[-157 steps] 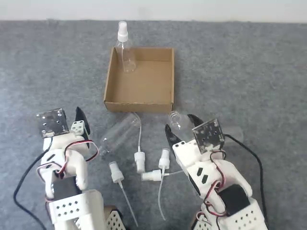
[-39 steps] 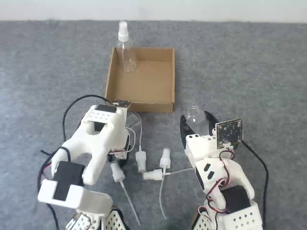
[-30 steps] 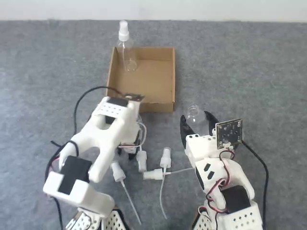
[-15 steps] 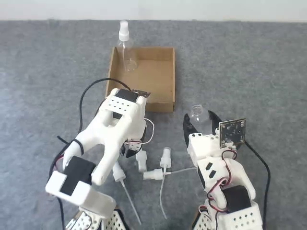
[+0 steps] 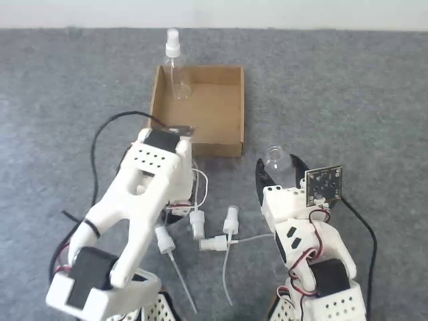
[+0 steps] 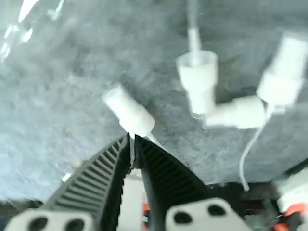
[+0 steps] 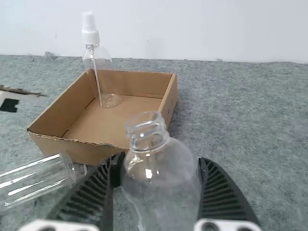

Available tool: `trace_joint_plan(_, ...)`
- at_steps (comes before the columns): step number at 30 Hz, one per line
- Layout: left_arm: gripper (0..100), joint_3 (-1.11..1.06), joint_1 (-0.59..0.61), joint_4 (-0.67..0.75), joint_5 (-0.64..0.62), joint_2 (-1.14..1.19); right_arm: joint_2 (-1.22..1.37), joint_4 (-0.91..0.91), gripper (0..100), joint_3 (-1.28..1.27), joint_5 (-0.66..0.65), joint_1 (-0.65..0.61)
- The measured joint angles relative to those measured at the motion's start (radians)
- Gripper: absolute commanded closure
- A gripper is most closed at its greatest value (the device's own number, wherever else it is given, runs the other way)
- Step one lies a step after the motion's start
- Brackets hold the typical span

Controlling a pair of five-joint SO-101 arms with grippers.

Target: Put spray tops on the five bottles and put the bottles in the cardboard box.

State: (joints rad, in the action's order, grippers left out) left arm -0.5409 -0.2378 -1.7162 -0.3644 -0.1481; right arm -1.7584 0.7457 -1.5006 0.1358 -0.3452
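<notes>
My right gripper [image 5: 276, 172] [image 7: 158, 185] is shut on an open-necked clear bottle [image 5: 274, 156] [image 7: 155, 154], held upright just in front of the cardboard box [image 5: 198, 142] [image 7: 72, 139]. The left arm stretches over the carpet in front of the box. Its gripper [image 6: 132, 144] is shut with nothing between the fingertips, right above a spray top [image 6: 129, 114] [image 5: 162, 239]. Three more spray tops [image 5: 196, 224] [image 6: 198, 82] lie bunched beside it. One capped bottle [image 5: 174, 67] [image 7: 95, 62] stands in the box's far corner. Another clear bottle [image 7: 33, 178] lies before the box.
The box's front wall stands close ahead of both grippers. Long dip tubes [image 5: 226, 274] trail from the tops toward the arm bases. Open grey carpet [image 5: 348, 100] stretches to the right of the box.
The left arm swung out from its rest over the spray tops and shut its gripper there. The right gripper stood its bottle upright and edged forward.
</notes>
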Motion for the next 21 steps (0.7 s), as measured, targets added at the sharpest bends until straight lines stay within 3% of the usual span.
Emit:
trace_joint_plan(7,99,-0.074,0.094,0.044,-0.296,0.000,0.000,0.000,89.8,0.000,0.000,0.000)
trace_joint_plan(13,96,-0.144,0.107,0.146,-0.307,0.000,0.000,0.000,89.8,0.000,0.000,0.000)
trace_joint_plan(18,77,-0.146,0.167,0.155,-0.307,0.000,0.000,0.000,89.8,0.000,0.000,0.000)
trace_joint_plan(21,70,-0.164,0.198,0.155,-0.307,0.000,0.000,0.000,89.8,0.000,0.000,0.000)
